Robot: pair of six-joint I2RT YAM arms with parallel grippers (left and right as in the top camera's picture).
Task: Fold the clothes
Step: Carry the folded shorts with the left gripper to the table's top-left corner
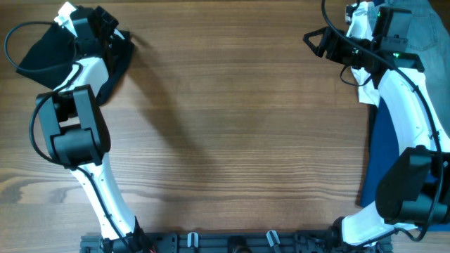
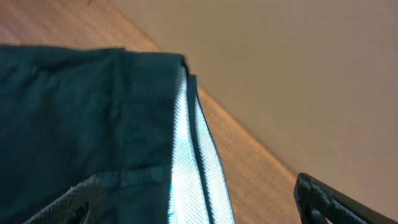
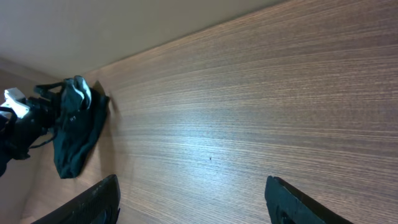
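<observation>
The black garment (image 1: 42, 60) lies bunched at the table's far left corner, partly under my left arm. In the left wrist view its dark fabric (image 2: 81, 112) fills the left side, and the whitish-grey waistband lining (image 2: 186, 155) runs down the middle. My left gripper (image 1: 111, 34) is open, its fingers spread wide to either side of the waistband edge (image 2: 196, 208). My right gripper (image 1: 314, 41) is open and empty over bare wood at the far right (image 3: 193, 205). The garment (image 3: 78, 140) shows far off in the right wrist view.
A light-blue denim piece (image 1: 425, 28) lies at the far right corner. A bright blue cloth (image 1: 387, 151) lies along the right edge under my right arm. The wooden table (image 1: 239, 140) spans the middle. A wall rises behind the table's far edge.
</observation>
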